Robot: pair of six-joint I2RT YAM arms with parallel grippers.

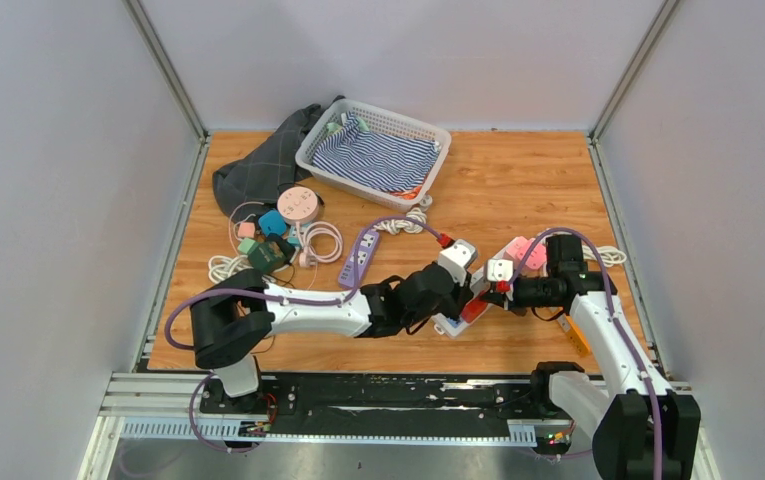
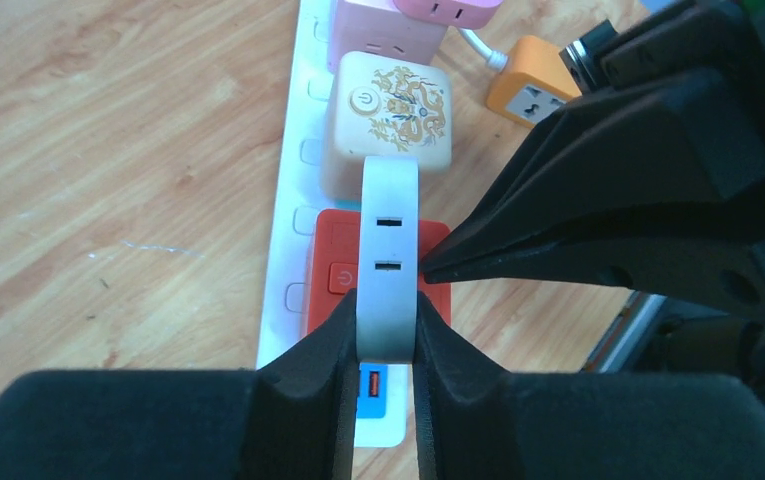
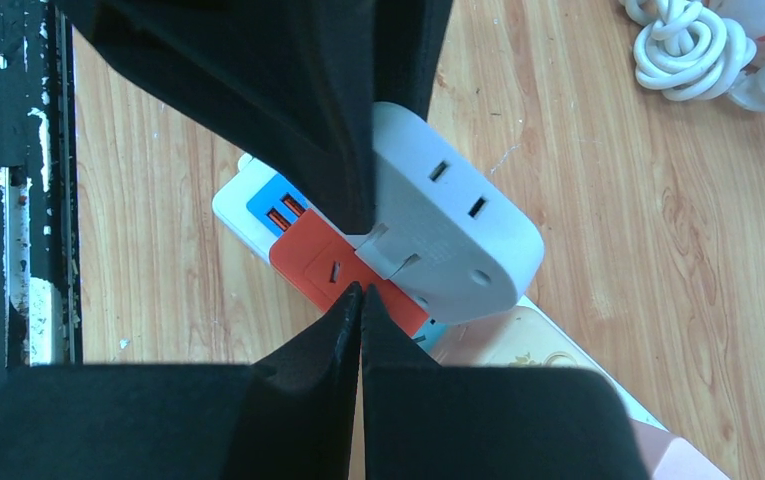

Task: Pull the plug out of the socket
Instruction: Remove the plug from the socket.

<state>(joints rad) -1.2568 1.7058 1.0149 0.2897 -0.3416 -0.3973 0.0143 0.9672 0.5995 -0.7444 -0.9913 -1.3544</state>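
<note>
**While pinching the white plug point(image 2: 389, 225) over the red socket block point(image 2: 330, 275), meets a second tip pressed to a point**

Left gripper point(image 2: 388, 325): clamped on the plug's two broad faces, low on its near end, with the slotted narrow edge turned toward the wrist camera. Holds the plug edge-on, directly over the red block, itself set on the white power strip point(image 2: 280, 200) near that strip's end. Cannot tell from any view whether seated in the block or lifted free of it.

Right gripper point(image 3: 361, 292): fingers pressed together into a single point, pinching nothing. Rests that point at the red block's top, just beside the plug's base, either touching or a hair apart.

From above: both grippers meeting tip to tip over the strip, toward the near right part of the wooden table point(image 1: 518, 190).

Farther along the strip: a cream cube point(image 2: 390, 110) with a gold pattern, just beyond the plug, then a pink cube point(image 2: 388, 25). Beside the strip, lying on the wood: an orange adapter point(image 2: 533, 90).
</note>
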